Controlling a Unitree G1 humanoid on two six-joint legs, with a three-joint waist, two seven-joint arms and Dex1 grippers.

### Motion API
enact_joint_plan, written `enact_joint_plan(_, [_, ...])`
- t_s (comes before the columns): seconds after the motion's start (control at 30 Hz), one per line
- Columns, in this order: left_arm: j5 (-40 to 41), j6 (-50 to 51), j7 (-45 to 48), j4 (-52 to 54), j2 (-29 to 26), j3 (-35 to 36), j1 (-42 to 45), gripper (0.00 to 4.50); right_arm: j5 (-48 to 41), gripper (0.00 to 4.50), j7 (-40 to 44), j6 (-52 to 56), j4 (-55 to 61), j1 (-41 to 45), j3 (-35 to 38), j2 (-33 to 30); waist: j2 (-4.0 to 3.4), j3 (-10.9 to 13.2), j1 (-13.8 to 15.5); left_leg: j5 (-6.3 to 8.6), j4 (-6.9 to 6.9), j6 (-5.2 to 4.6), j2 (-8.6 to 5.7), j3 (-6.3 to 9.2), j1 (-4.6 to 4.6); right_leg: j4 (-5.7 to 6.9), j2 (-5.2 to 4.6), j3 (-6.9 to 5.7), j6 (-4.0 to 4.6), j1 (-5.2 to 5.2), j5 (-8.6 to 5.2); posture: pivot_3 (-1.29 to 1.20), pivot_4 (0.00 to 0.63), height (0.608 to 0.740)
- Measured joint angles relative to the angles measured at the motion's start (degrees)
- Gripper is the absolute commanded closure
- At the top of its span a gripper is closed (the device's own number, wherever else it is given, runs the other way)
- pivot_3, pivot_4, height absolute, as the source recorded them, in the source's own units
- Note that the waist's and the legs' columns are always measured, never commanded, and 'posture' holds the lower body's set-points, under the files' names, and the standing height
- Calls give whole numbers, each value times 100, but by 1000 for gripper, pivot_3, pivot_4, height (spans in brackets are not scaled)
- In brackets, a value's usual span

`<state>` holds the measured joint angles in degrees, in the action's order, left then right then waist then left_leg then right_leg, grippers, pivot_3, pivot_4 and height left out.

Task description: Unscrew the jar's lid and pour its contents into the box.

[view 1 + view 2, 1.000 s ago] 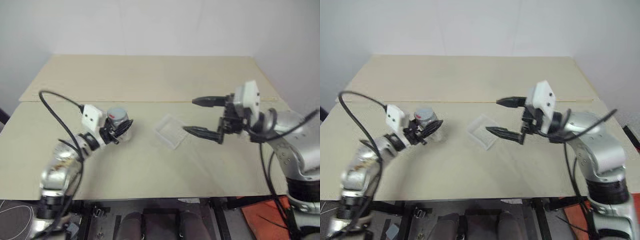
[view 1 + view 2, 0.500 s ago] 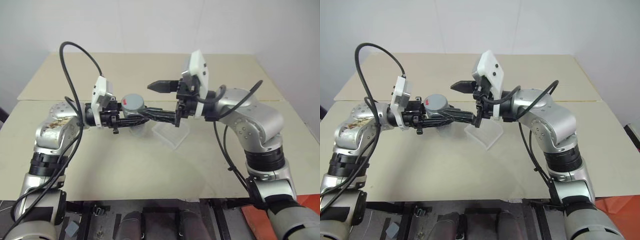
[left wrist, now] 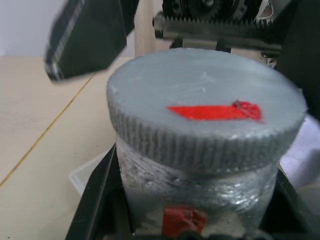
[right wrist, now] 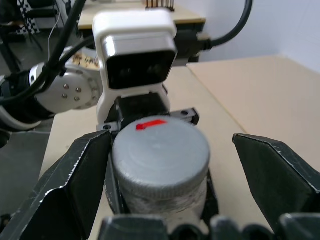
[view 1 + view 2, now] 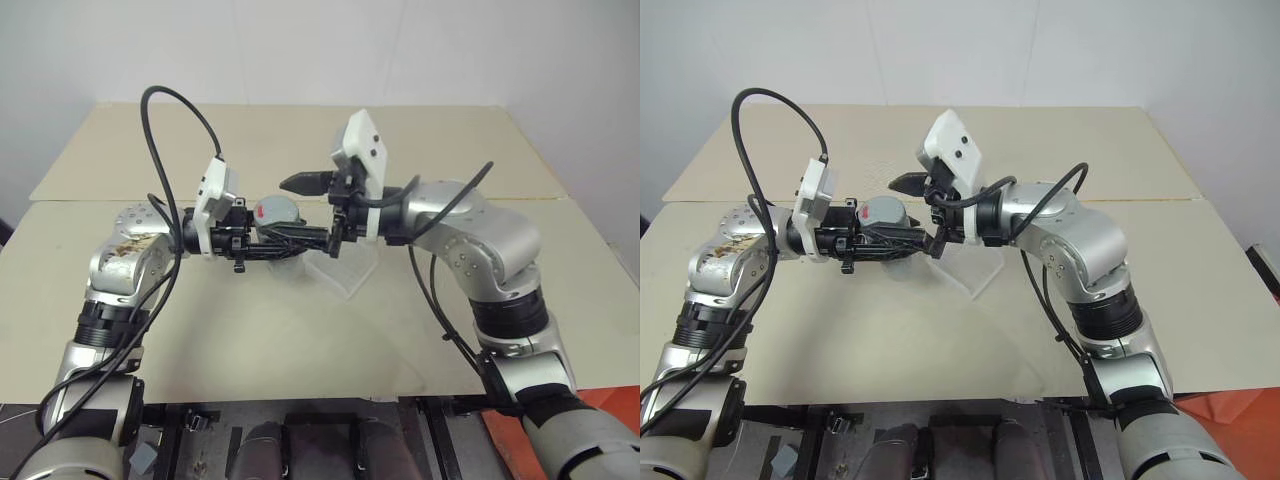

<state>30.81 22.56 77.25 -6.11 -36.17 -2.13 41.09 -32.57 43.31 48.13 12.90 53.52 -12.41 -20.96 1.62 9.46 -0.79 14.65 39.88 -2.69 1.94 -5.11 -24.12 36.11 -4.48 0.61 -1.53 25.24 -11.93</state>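
**Jar held up mid-air, other pincer parked around the lid**

While the left pincer [image 5: 262, 243] has the jar [image 3: 200, 192] clamped by its body, the whole thing sits lifted off the tabletop [image 5: 300, 330], roughly in the middle between the two arms. The jar is upright, and the grey lid [image 4: 160, 152] is on top of it, with its little red mark facing up. You can see the ribbed edge of the lid really well in the left wrist view, plus a bit of the red label stripe low on the jar's side.

The right pincer [image 5: 310, 210] comes in level from the other side and is spread wide, one finger on each side of the lid. In the right wrist view, one finger looks right up against the lid's edge, while the other stands well clear of it, so it isn't gripping anything.

The box [image 5: 345, 268] is lying on the tabletop just beneath and a bit behind where the two pincers meet, partly hidden by the right arm. It looks like a clear shallow tray. I can't make out the contents inside the jar from any of these shots.
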Motion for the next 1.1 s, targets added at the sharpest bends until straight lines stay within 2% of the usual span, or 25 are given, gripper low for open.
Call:
enact_joint_plan(0.17, [0, -3, 1, 3, 0, 5, 0, 2549, 31, 0, 44, 6, -68, 4, -40, 33, 0, 0, 0, 0, 1, 0, 0, 1, 0, 0, 0, -1, 0, 0, 0, 0, 150, 740])
enact_joint_plan(0.27, [0, -5, 8, 16, -1, 6, 0, 2549, 39, 550, 47, 4, -204, 9, -38, 103, 0, 0, 0, 0, 1, 0, 0, 1, 0, 1, 1, -1, 0, 0, 0, 0, 150, 740])
enact_joint_plan(0.73, [-9, -18, 92, 20, -10, 8, 0, 2549, 34, 550, 259, -144, -248, 56, 21, 189, 0, 0, 0, 0, 1, 0, 0, 2, -1, 2, 1, -1, -1, 0, 0, 0, 150, 740])
enact_joint_plan(0.83, [-11, -19, 101, 20, -11, 8, 0, 2549, 30, 1157, 292, -182, -249, 54, 41, 199, 0, 0, 0, 0, 2, 0, 0, 2, -1, 3, 1, -1, 0, 0, 0, 0, 150, 740])
enact_joint_plan(0.9, [-13, -36, 100, 27, -19, 21, 0, 2549, 29, 1747, 325, -190, -255, 51, 41, 218, 0, 0, 0, 0, 2, 0, 0, 2, -1, 3, 1, -1, 0, 0, 0, 0, 150, 740])
enact_joint_plan(1.1, [-39, -45, 102, 35, -59, 21, 0, 2549, 26, 1752, 421, -279, -399, 54, 49, 265, 0, 0, 0, 0, 2, 0, 0, 2, -1, 4, 1, -1, -1, 0, 0, 0, 150, 740])
